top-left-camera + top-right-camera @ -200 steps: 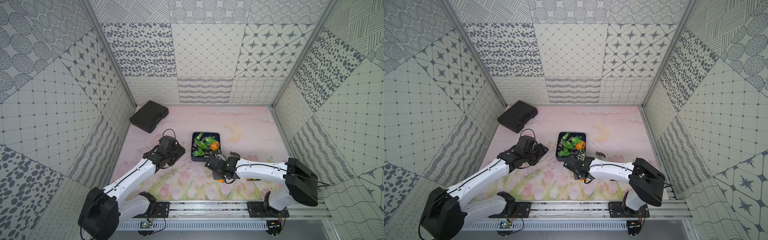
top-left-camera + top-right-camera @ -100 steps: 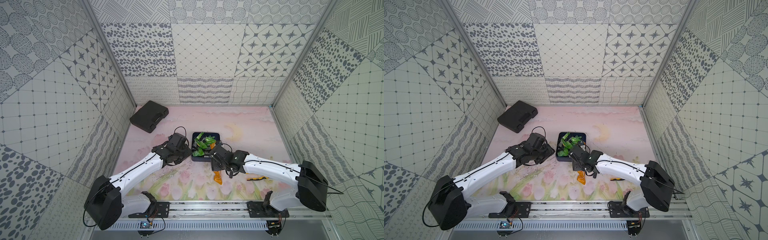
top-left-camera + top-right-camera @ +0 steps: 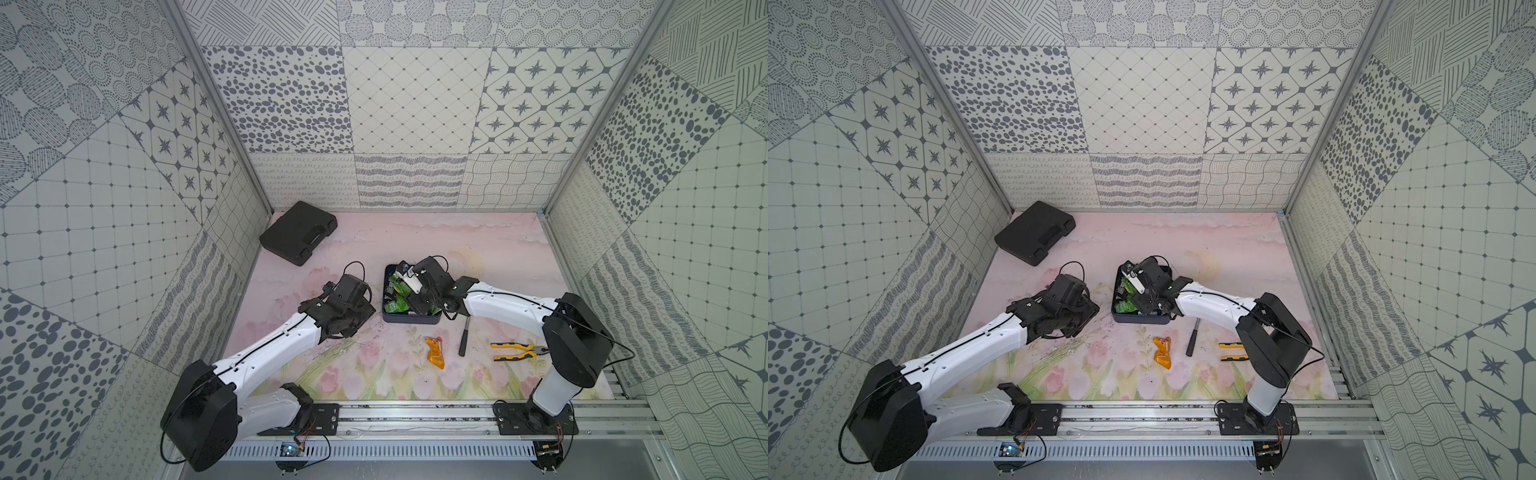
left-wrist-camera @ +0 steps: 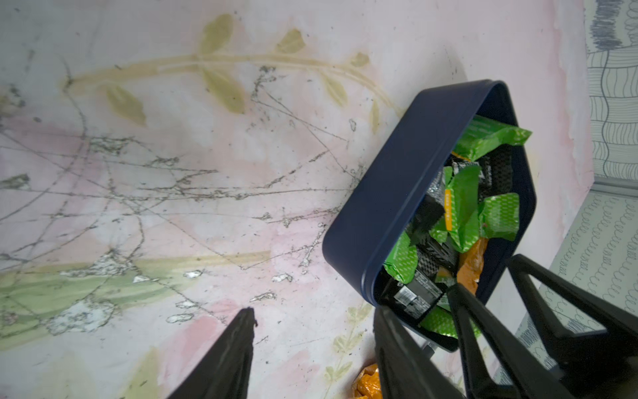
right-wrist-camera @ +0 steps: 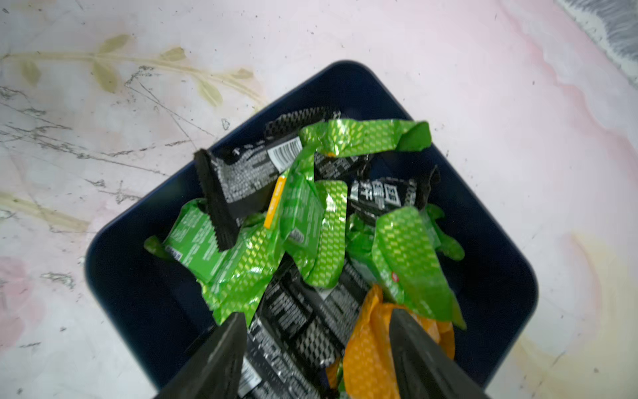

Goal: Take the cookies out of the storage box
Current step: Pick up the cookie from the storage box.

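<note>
Most cookies (image 5: 310, 224) sat piled in the storage box (image 3: 411, 319), mid tabletop (image 3: 490, 249). One orange packet (image 3: 434, 352) lay out in front of it, so barely started by my read. Right hand (image 5: 316, 316) hovered over the pile, fingers apart, empty. Left hand (image 4: 315, 311) was apart too, beside the box. Right wrist view showed the green/black/orange mix; in both top views the arm covered much of it.

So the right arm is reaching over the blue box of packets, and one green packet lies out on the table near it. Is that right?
Not quite: the packet out on the table is orange, not green, as both top views show. The rest holds: the right fingers are over the blue box of packets.
</note>
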Robot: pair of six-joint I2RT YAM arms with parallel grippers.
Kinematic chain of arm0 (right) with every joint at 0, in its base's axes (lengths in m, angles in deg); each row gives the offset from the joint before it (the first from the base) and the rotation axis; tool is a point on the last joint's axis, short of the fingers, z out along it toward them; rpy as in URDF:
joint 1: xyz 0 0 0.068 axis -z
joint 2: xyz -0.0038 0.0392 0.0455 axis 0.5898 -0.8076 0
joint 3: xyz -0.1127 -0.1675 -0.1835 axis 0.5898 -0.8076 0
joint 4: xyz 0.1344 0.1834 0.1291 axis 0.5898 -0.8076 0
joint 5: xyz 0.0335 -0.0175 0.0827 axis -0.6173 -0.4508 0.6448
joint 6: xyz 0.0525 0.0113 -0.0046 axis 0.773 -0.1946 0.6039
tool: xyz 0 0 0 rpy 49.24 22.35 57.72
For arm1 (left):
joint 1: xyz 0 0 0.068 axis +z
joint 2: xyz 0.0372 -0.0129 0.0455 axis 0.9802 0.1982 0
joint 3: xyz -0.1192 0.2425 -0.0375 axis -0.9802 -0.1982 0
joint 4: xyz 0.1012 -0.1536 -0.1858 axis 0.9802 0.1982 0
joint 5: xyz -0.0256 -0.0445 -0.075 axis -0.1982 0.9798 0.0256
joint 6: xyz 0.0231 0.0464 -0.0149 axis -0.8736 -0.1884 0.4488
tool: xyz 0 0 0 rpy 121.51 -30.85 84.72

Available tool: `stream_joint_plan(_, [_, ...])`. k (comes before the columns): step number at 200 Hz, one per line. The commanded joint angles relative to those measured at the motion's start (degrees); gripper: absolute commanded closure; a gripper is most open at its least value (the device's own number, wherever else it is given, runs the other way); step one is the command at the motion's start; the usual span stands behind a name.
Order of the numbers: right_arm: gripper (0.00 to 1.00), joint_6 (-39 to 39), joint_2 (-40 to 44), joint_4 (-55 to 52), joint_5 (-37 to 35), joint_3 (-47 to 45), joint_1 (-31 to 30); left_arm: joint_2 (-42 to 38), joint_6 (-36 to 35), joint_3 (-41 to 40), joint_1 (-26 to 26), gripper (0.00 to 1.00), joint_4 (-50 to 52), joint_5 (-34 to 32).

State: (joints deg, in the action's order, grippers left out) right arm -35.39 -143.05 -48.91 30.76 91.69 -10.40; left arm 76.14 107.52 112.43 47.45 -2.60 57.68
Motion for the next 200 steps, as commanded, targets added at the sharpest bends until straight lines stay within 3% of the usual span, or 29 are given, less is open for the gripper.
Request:
stream_joint_plan(1, [0.3, -8.96, -3.9, 4.03, 1.36, 2.72, 0.01, -2.89, 6.51, -3.14, 1.64, 0.41, 2.4, -4.17])
stream_joint_plan(35, [0.32, -10.99, -7.47, 4.25, 3.52, 5.59, 0.45, -4.23, 8.26, -5.06, 3.09, 0.42, 2.58, -4.72])
stream_joint_plan(69, [0.37, -10.68, -10.21, 5.65, 1.31, 7.45, 0.48, -4.07, 8.51, -5.3, 4.04, 0.42, 2.47, -4.73])
stream_joint_plan(156, [0.73, -10.27, -11.13, 6.62, -0.27, 8.59, 0.61, -3.71, 9.0, -5.25, 4.57, 0.43, 2.18, -4.72])
stream_joint_plan(200, [0.81, -6.88, -5.65, 6.94, 0.52, 6.15, 0.74, -6.33, 7.44, -5.17, 5.44, 0.42, 4.64, -7.01])
